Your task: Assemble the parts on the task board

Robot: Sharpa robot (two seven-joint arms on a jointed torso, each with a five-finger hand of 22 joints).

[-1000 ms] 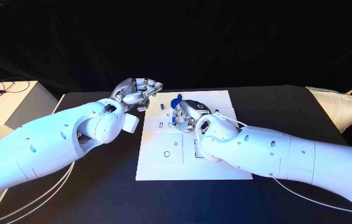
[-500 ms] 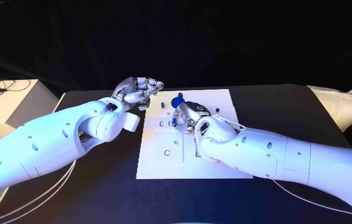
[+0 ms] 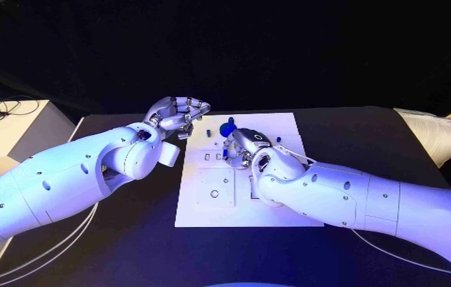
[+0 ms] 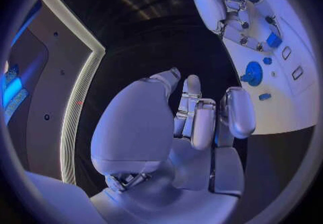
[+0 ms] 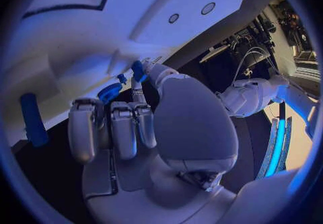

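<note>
Over the white task board (image 3: 272,203) at the bench's (image 3: 141,248) centre, the right robot hand (image 3: 242,147) is pinching a small blue part (image 5: 137,69); the left robot hand (image 3: 176,115), fingers curled and holding nothing, is hovering at the board's ten o'clock corner. A blue round part (image 3: 225,129) is sitting near twelve o'clock.

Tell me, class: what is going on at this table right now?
A robot is assembling small blue parts on a white task board. Its right hand is down over the board's middle, fingertips at a small blue part beside a round blue part. Its left hand hovers curled and empty at the board's far left corner.
</note>
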